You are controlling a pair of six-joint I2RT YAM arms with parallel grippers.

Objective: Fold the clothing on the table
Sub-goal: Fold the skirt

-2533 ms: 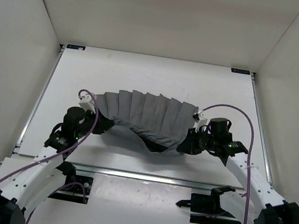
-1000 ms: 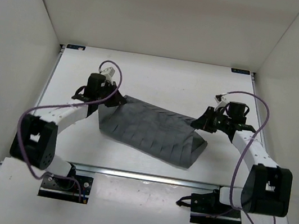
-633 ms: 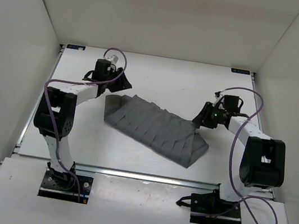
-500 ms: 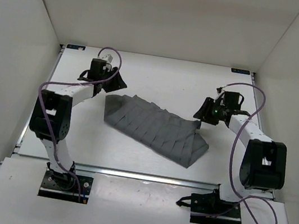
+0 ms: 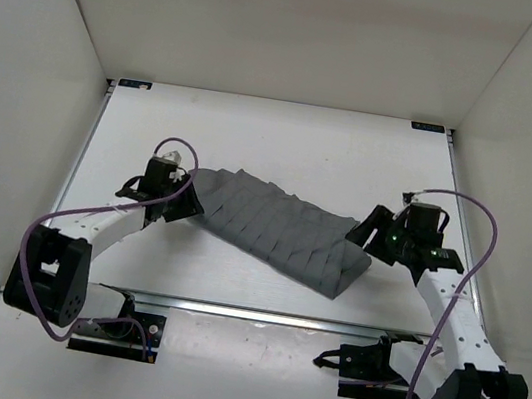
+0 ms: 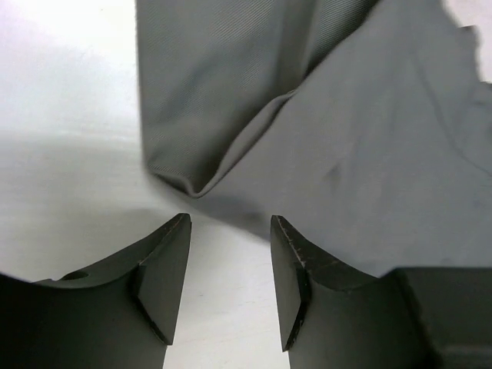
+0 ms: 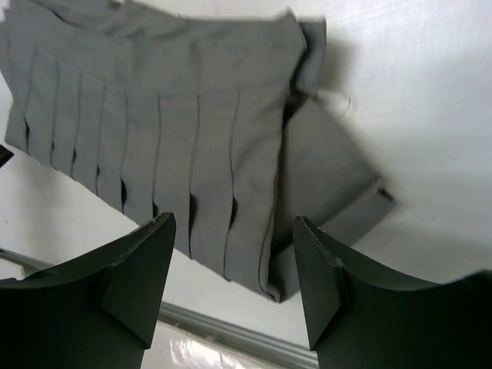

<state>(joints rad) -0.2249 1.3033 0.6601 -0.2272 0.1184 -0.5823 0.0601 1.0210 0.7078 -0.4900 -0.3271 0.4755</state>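
Skirt [image 5: 277, 227] lies flat mid-table [image 5: 287, 132], between the two arms and nearer the front rail than the back wall. It looks doubled over. L wrist cam shows two layers meeting at a folded corner, and R wrist cam shows an under-layer poking out past the pleated top layer at the R end.

Left gripper [image 5: 182, 206] sits just beside the skirt's L end. In wrist view its fingers [image 6: 165, 269] are apart, nothing between them, and the cloth corner is just past the tips, not touching. Right gripper [image 5: 370, 232] is by the R end, jaws spread wide, empty. The skirt shows in the gap on wrist cam but isn't pinched.

Step, as a guess: a first fold looks done and both arms are free, so this is the gap before the next grab. Next move prob needs a regrip at the ends, coming in low along the table to catch both layers, not just the top one. Then one end gets carried over the other to halve the length. The loose under-flap at the R end could slip out if missed.

Orientation: long axis runs diagonal in the top cam, L end farther back and R end nearer the arm bases. Pleats run crosswise to that axis. Can't tell for sure which edge has the waistband.
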